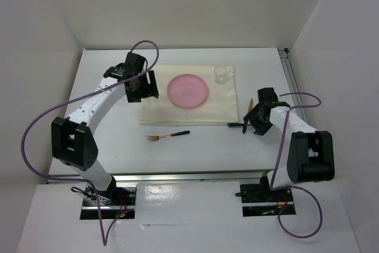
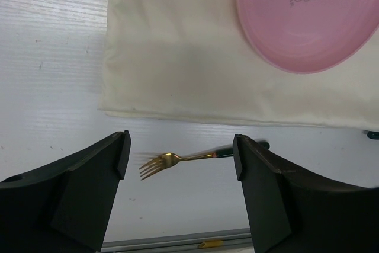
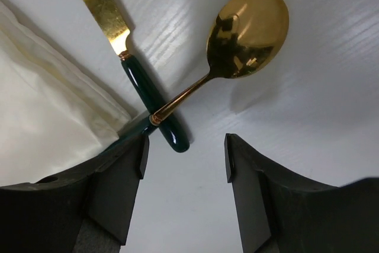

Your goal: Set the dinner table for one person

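Both pincers released — left pincer [image 1: 142, 90], right pincer [image 1: 251, 124] above dinner table [image 1: 201, 146].

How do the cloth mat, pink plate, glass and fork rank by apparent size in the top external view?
Largest to smallest:
1. cloth mat
2. pink plate
3. fork and glass: unsure. The fork is longer but very thin; the glass is shorter but wider, so they look about alike in area.
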`<state>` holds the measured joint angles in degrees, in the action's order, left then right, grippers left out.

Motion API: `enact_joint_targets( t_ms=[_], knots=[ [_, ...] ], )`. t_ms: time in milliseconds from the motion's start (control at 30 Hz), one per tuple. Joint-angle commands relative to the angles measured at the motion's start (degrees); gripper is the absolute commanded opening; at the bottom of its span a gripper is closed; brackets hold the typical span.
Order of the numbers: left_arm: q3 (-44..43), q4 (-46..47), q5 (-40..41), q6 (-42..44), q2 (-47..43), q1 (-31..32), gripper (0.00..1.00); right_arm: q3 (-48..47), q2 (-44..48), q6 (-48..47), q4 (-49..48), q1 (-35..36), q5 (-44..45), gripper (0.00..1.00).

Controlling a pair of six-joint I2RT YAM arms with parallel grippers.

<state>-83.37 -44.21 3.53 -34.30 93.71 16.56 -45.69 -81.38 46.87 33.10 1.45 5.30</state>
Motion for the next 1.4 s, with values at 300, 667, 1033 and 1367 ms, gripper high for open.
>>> enact_joint_targets(
  t_ms=[300,667,1033,1367],
  knots=[
    [-3.11,0.79,0.43,1.35,0.33,1.02,0.88,0.43,1.93,1.38,-5.25,-0.75,-3.98,0.58],
    [-3.64,0.26,0.43,1.35,1.39,2.08,0.87,-3.26,-1.50,1.37,-3.57,10.31,-1.09,0.53],
    [-3.64,-0.27,1.04,1.87,1.39,2.08,0.87,-5.81,-10.72,4.54,-2.52,14.28,3.49,0.43],
    [-3.64,-0.27,1.04,1.87,1.39,2.08,0.87,-7.39,-3.17,7.28,3.72,17.27,10.87,0.11]
  ],
)
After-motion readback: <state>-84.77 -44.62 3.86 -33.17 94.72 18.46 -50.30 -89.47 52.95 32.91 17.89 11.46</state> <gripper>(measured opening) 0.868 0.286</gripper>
